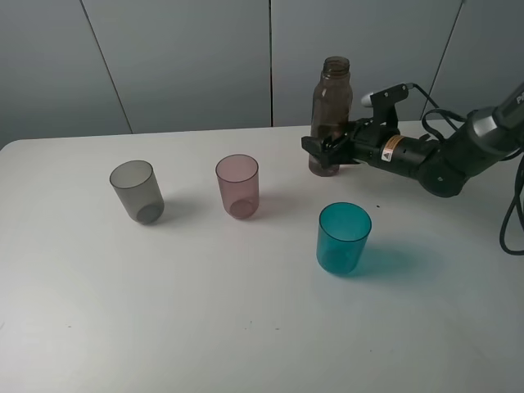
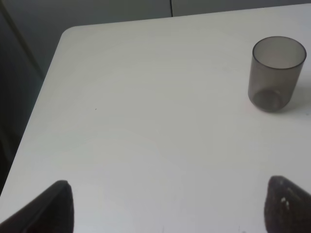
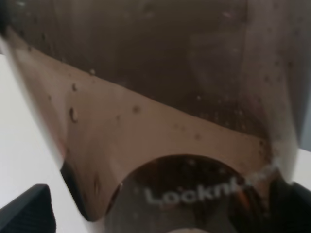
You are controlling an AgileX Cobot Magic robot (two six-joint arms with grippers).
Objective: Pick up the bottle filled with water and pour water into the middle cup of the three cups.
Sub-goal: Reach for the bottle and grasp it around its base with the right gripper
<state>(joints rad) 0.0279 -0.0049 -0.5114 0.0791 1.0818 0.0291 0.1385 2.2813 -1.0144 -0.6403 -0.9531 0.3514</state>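
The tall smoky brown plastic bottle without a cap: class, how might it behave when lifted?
Probably tippy: the bottle stands tall on a narrow base. May spill if tilted, its neck being open. Droplets inside suggest water, so perhaps heavy.

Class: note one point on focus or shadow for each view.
Exterior high: sharp, the teal cup casting a teal-tinted shadow to its right. Left wrist: the grey cup clear, the fingers blurred. Right wrist: the bottle fills the frame, blurred.
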